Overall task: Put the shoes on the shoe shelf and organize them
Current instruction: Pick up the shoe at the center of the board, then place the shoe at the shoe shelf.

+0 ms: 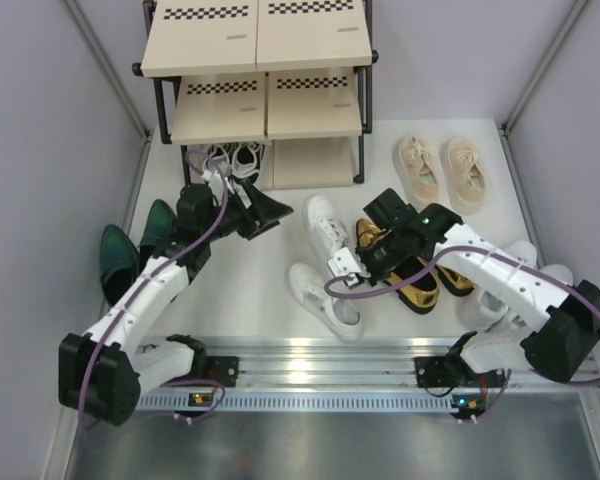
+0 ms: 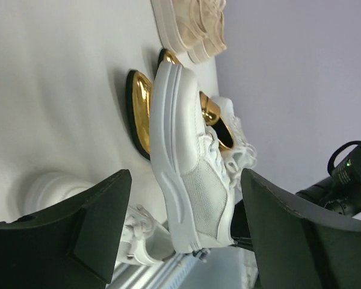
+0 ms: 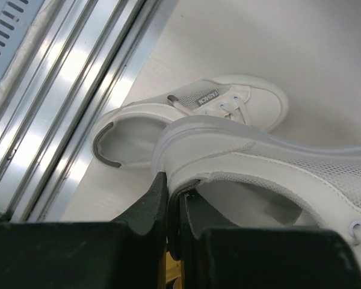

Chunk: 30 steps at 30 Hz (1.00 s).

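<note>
A white lace-up (image 1: 323,222) is gripped by its heel collar in the right gripper (image 3: 170,198), whose fingers are pinched narrowly over the rim, at the middle of the table (image 1: 250,290). The shoe's long axis is laid near-to-far, the toe aimed at the shoe shelf (image 1: 255,40) and the heel turned back toward the arms; whether the sole is clear of the table cannot be told. The left gripper (image 1: 277,220) is seen just left of the shoe's toe, its fingers spread wide and nothing held, the shoe's side framed between them in the wrist view. A second white lace-up (image 1: 325,300) is laid on the table just nearer the arms, slanted, its toe toward the far left. The gold loafers (image 1: 412,278) are found just right of the held shoe, the beige sneakers (image 1: 445,170) at the far right, the green loafers (image 1: 130,250) at the left edge. The black-and-white sneakers (image 1: 225,158) are seen on the shelf's lowest tier.
</note>
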Tool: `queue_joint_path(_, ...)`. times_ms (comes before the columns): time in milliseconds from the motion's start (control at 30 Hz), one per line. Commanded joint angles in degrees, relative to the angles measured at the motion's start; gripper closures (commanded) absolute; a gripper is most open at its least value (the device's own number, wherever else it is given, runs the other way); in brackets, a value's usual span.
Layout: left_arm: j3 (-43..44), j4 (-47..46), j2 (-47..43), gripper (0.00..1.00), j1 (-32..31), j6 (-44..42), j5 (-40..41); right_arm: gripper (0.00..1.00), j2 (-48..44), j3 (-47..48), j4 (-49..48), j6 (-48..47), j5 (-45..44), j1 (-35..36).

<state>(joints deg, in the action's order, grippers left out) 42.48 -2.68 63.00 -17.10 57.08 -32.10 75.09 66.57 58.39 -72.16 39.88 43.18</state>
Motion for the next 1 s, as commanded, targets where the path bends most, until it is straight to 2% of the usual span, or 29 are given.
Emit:
queue_joint_path(0, 5.2, 11.0, -3.8, 0.21, 0.8, -10.3, 7.6, 1.0, 1.3, 4.6, -2.6, -1.4, -1.2, -0.8)
queue_joint_path(200, 3.8, 17.4, -10.2, 0.21, 1.4, -12.6, 10.5, 1.0, 10.0, 11.5, -1.4, -3.4, -4.5, -4.1)
queue_joint_path(433, 0.2, 21.0, -23.6, 0.21, 1.4, -13.3, 15.2, 1.0, 22.9, 25.3, 2.2, -7.9, -6.6, -8.5)
queue_joint_path(667, 0.1, 27.4, -32.1, 0.21, 1.4, -14.5, 20.1, 1.0, 37.6, 38.9, 1.9, -10.4, -11.0, -11.0)
queue_joint_path(967, -1.3, 30.7, -37.5, 0.2, 1.4, -13.1, 23.2, 1.0, 49.5, 52.0, -6.7, -7.3, -19.3, -12.9)
